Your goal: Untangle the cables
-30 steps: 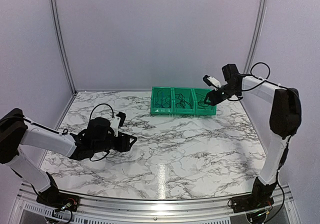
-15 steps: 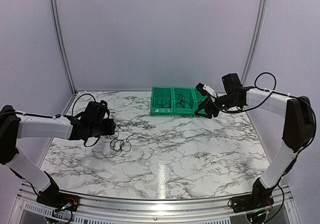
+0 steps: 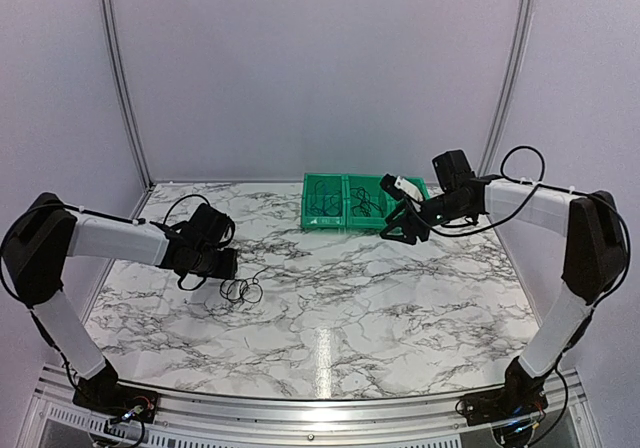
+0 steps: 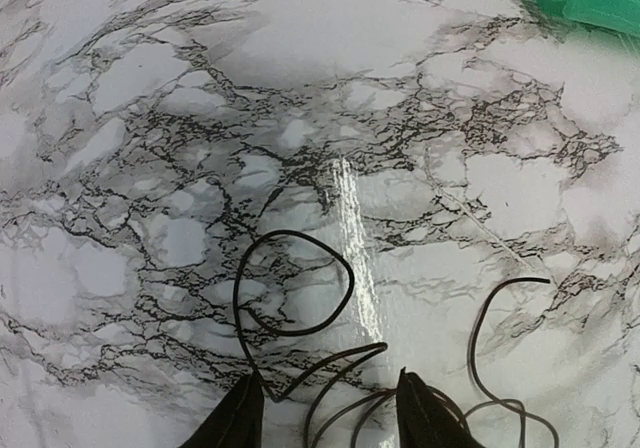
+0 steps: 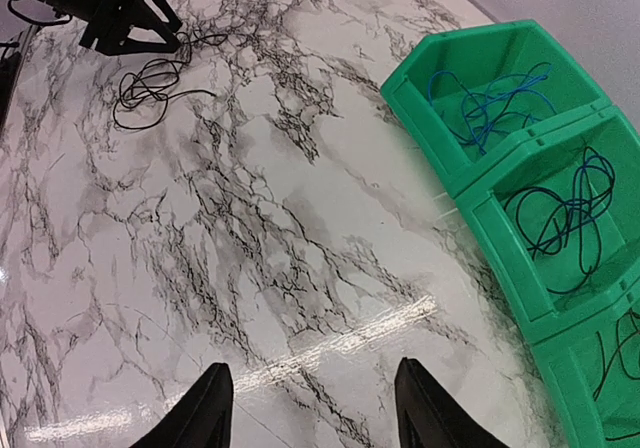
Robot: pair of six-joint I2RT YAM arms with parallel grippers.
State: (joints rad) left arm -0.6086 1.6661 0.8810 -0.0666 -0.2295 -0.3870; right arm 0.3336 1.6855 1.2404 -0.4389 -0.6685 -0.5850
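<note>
Top external view: nearest the arms' bases, a loose black cable (image 3: pixel 240 290) lies in small overlapping loops on the marble table (image 3: pixel 330 308), at about 9 o'clock from the tabletop's centre. The left gripper (image 3: pixel 229 264) sits low at the 10 o'clock edge of those loops. The left wrist view shows its jaws parted, with the black fingers (image 4: pixel 238 420) on either side of several strands that pass between them unpinched. One round loop lies on the marble toward 12 o'clock from the tips.

Farther back, at about 1 o'clock, the right gripper (image 3: pixel 393 230) hovers just in front of the green bins (image 3: pixel 325 222). Its jaws are spread and hold nothing: the right wrist view shows only bare marble between its fingers (image 5: pixel 200 410).

At 12 o'clock, by the far wall, the three bins stand in a row. The right wrist view shows a blue cable (image 5: pixel 480 108) in one end bin and dark cables (image 5: pixel 565 218) tangled in the middle bin. A further strand in the third bin is cut off by the frame edge.
</note>
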